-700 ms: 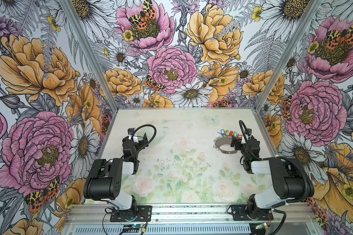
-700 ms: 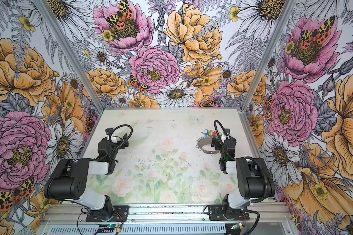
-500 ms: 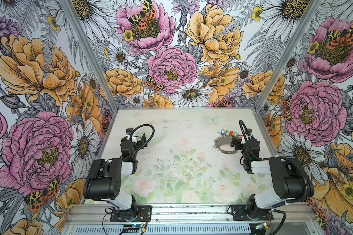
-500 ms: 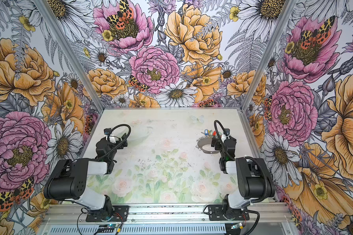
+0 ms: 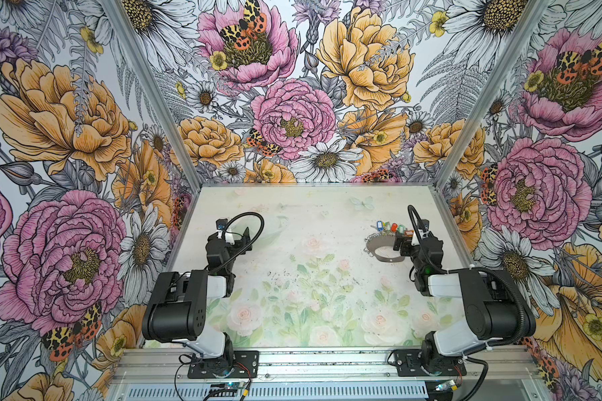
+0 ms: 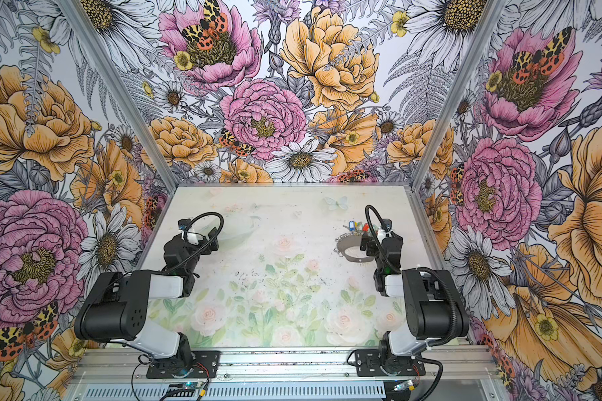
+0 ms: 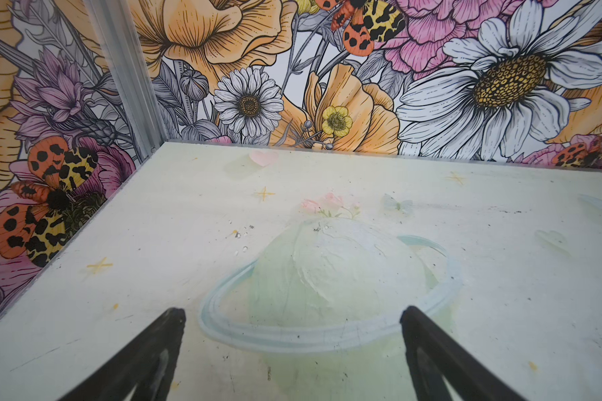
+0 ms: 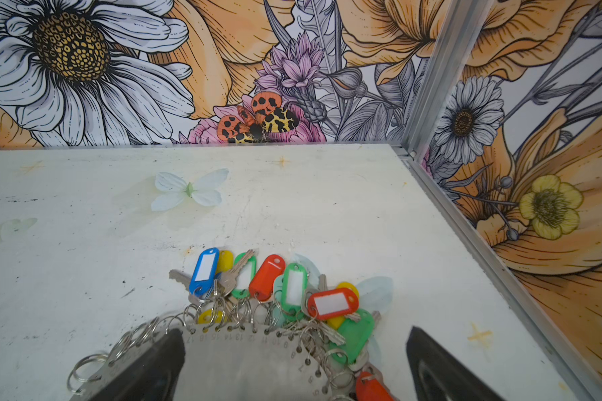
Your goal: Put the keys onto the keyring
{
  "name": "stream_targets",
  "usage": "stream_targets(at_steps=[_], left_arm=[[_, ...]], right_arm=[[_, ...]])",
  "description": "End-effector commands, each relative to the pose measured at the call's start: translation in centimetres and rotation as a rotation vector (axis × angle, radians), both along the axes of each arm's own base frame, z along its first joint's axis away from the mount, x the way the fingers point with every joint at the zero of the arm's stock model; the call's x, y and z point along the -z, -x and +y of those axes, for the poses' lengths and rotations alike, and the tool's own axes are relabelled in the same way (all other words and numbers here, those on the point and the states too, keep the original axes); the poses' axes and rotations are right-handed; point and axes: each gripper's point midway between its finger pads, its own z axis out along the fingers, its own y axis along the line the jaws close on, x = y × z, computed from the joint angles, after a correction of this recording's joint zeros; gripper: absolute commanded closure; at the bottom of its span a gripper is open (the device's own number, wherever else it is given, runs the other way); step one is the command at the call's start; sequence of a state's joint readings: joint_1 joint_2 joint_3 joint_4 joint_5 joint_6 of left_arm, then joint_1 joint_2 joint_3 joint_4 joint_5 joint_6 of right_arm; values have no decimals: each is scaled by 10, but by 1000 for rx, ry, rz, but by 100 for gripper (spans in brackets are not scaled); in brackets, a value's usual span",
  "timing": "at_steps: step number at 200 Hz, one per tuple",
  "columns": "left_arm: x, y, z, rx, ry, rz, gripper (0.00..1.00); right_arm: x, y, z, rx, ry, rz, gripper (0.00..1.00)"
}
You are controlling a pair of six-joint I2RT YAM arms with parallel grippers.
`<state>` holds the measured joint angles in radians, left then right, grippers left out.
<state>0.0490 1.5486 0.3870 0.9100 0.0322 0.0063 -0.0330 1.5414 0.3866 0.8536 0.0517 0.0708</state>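
Watching a top view, I see the keyring (image 5: 381, 257) lying flat on the surface (image 5: 310, 295) at the right middle of the frame, close to the right wall. The keys (image 8: 294, 286), with blue, red, green and yellow tags, bunch along its far edge, touching its small silver rings. My right tool (image 8: 294, 333) hangs over the grey band with fingers wide apart, gripping nothing. My left tool (image 7: 291, 312) is spread apart too, over the surface at the left of the frame, well apart from the keyring.
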Motion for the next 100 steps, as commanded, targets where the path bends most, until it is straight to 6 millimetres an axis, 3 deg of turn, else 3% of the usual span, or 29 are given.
stream_targets(at_steps=[1, 73, 100], left_arm=[[-2, 1, -3, 20, 7, -16, 1], [-4, 2, -7, 48, 1, -27, 1], [-22, 19, -21, 119, -26, -104, 1]], right_arm=[[-8, -3, 0, 3, -11, -27, 1], [-8, -3, 1, 3, -8, -27, 0], [-11, 4, 14, -66, 12, -60, 0]])
